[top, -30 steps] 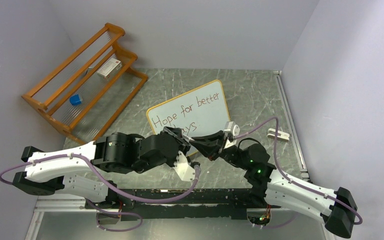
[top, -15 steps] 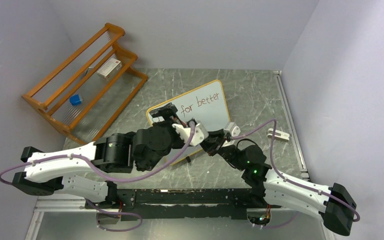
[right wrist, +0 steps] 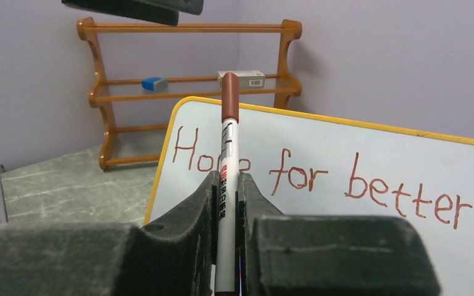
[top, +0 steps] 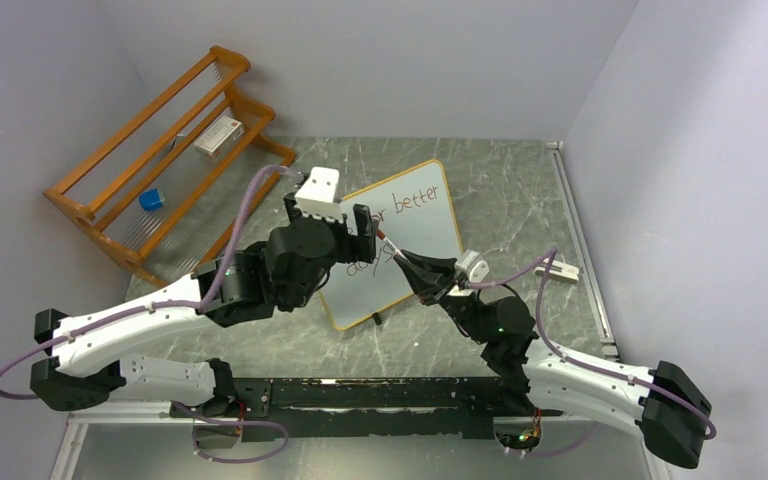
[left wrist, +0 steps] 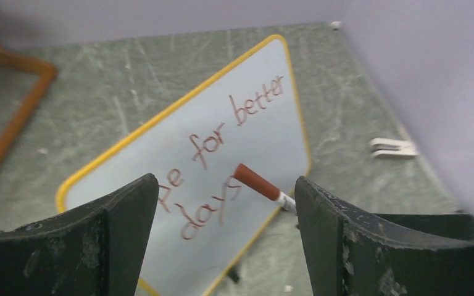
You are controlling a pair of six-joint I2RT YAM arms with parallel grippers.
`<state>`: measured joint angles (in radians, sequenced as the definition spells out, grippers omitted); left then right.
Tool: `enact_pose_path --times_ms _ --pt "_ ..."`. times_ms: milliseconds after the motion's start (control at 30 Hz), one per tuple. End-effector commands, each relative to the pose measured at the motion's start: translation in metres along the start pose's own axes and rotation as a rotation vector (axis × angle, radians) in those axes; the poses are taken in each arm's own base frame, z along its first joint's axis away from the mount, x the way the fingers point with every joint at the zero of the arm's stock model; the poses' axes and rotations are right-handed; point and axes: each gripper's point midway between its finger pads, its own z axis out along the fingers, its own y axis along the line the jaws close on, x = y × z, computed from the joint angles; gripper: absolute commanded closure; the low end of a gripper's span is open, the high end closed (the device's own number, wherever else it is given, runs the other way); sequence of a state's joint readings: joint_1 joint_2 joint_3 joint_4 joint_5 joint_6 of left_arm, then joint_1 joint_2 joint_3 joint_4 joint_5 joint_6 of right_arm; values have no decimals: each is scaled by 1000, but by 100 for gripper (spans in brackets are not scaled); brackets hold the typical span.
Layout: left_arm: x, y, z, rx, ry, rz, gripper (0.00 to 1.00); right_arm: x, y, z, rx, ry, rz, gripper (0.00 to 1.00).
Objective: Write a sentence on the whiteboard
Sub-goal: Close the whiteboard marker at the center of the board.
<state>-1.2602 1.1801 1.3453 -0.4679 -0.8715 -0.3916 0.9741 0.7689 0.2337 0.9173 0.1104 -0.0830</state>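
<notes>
The whiteboard (top: 430,235) stands tilted on the table's middle, and in the left wrist view (left wrist: 265,142) it lies below my fingers. The sentence (right wrist: 296,176) on it is in reddish-brown handwriting: "Hope for better" above "days" (left wrist: 213,206). My right gripper (right wrist: 227,179) is shut on a white marker (right wrist: 228,148) whose brown cap (right wrist: 230,95) points at the board. From above, this gripper (top: 425,275) sits at the board's near right edge. My left gripper (top: 358,228) hovers open over the board's left half, holding nothing, with the marker's cap (left wrist: 256,182) just beyond its fingertips.
A wooden rack (top: 170,150) stands at the back left with a blue eraser (top: 151,200) and a small box (top: 218,135) on its shelves. A small white piece (top: 558,267) lies on the table right of the board. Walls close in on both sides.
My left gripper opened, left the marker's tip and moved back over the board. My right gripper, still holding the marker, shifted slightly toward the board.
</notes>
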Motion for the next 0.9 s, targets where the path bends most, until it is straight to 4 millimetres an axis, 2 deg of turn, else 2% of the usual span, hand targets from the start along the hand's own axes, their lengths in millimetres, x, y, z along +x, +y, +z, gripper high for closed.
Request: enact_pose_path --times_ms 0,133,300,433,533,867 --pt "-10 -19 0 85 -22 -373 16 -12 -9 1 39 -65 -34 100" --pt "4 -15 8 48 3 -498 19 -9 -8 2 35 -70 -36 100" --pt "15 -6 27 15 43 -547 25 -12 -4 3 16 -86 -26 100" --pt "25 -7 40 32 87 -587 34 -14 -1 1 3 -105 -14 100" --pt "27 -12 43 62 92 -621 41 -14 2 1 -8 -102 -10 100" --pt "34 -19 46 90 111 -682 52 -14 4 3 -21 -102 -10 100"
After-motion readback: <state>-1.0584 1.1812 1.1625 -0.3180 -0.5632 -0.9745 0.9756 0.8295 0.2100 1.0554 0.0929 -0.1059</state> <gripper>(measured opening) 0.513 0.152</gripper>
